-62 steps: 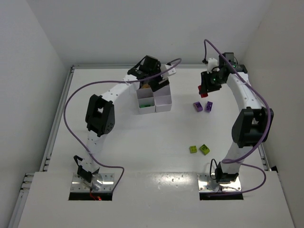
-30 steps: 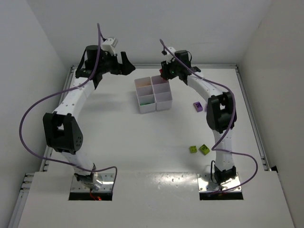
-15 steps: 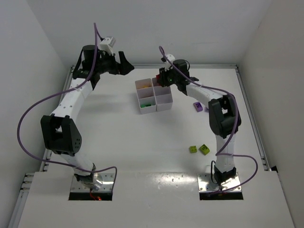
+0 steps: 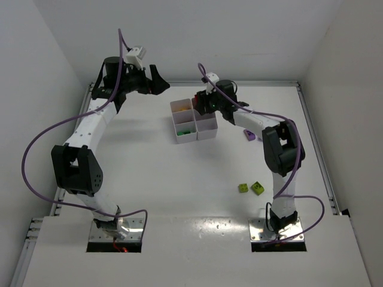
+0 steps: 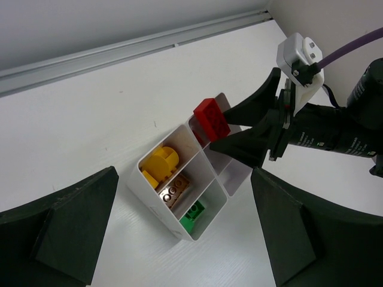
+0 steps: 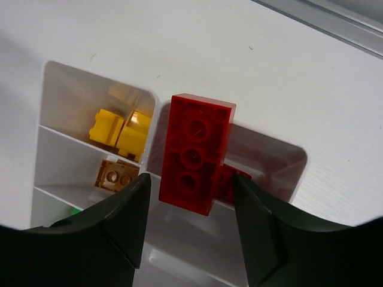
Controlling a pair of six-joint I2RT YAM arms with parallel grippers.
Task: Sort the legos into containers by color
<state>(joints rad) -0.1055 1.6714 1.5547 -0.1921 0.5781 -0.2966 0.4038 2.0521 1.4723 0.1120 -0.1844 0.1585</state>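
Note:
The white tray of containers [image 4: 206, 136] sits at the table's far middle. My right gripper [image 4: 201, 103] hangs over its far right compartment, jaws open. A red lego [image 6: 197, 152] lies loose between the fingers, a gap on each side, above another red lego [image 6: 232, 182] in that compartment. The left wrist view shows the same red lego [image 5: 211, 118] at the right gripper's [image 5: 222, 128] tips. Yellow [image 5: 158, 164], brown [image 5: 173, 191] and green [image 5: 194, 212] legos fill the tray's left column. My left gripper [image 4: 159, 82] is open and empty, raised left of the tray.
A purple lego [image 4: 249, 134] lies on the table right of the tray, partly behind the right arm. A lime lego [image 4: 243, 188] and a green one [image 4: 258, 188] lie nearer the right arm's base. A raised rail [image 4: 257, 82] edges the table's far side.
My right gripper has edged over the tray's far right compartment and its jaws have opened off the red lego. The left arm has swung up and stayed raised, open.

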